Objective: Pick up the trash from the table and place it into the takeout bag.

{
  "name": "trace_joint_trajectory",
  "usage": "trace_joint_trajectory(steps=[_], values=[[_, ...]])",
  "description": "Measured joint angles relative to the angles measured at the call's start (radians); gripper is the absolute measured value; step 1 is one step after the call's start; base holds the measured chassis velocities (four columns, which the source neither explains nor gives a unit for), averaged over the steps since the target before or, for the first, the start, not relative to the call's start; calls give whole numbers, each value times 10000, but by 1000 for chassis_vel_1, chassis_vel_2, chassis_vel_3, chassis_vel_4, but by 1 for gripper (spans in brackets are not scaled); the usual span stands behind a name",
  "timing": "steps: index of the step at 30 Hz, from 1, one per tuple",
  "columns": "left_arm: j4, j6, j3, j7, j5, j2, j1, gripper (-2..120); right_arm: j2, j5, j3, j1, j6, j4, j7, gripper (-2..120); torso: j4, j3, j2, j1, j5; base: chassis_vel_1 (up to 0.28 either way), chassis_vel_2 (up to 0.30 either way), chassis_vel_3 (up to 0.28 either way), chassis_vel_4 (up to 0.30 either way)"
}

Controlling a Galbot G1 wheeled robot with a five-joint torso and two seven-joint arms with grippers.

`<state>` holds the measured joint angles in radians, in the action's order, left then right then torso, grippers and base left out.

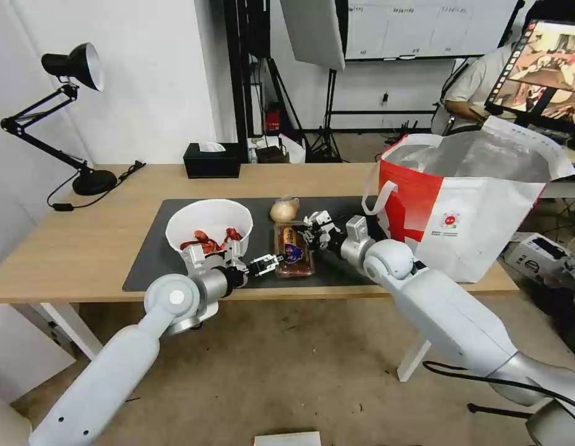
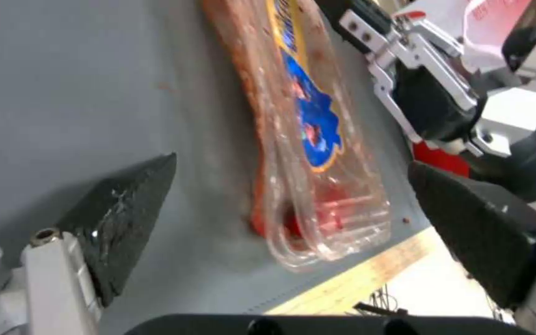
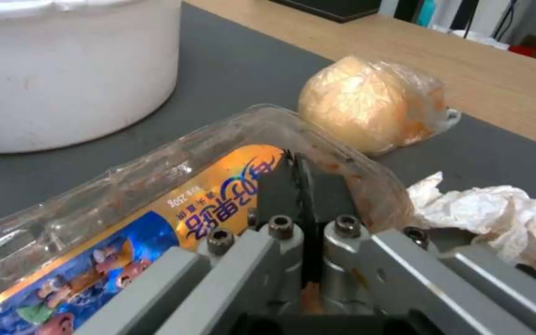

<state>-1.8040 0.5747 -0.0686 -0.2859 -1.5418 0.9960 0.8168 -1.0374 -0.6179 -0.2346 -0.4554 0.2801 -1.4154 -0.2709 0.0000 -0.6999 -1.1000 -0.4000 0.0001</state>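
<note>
Up close, right pincer (image 3: pixel 299 186) pinches tray (image 3: pixel 156 195) beside tissue (image 3: pixel 498 214).

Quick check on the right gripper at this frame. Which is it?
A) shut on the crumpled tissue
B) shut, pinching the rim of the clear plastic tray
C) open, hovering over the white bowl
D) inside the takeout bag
B. In the right wrist view the right gripper has its fingers pressed together over the edge of the clear plastic tray; the crumpled tissue lies untouched beside it, and the white bowl sits apart.
</note>
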Motion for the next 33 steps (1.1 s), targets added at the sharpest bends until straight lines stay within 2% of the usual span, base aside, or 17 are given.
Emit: trace_joint_trajectory(steps=[26,29,30,33], values=[[369,-340,446,-624,-40,579,-434,99,75,-8,190,-172,-12,-109,38,0,2,1,-1,1,0,0,0,0,0],[355,-395,480,-687,-36,580,-436,89,122,-15,206,-173,-16,-112,40,0,2,0,0,1,0,0,0,0,0],[355,-395,480,-687,-36,580,-436,89,122,-15,206,-173,-16,-112,40,0,2,0,0,1,0,0,0,0,0],[298,-416,557,-724,-57,554,-434,73,150,-29,219,-172,-19,-114,44,0,0,-2,0,0,-2,0,0,0,0]])
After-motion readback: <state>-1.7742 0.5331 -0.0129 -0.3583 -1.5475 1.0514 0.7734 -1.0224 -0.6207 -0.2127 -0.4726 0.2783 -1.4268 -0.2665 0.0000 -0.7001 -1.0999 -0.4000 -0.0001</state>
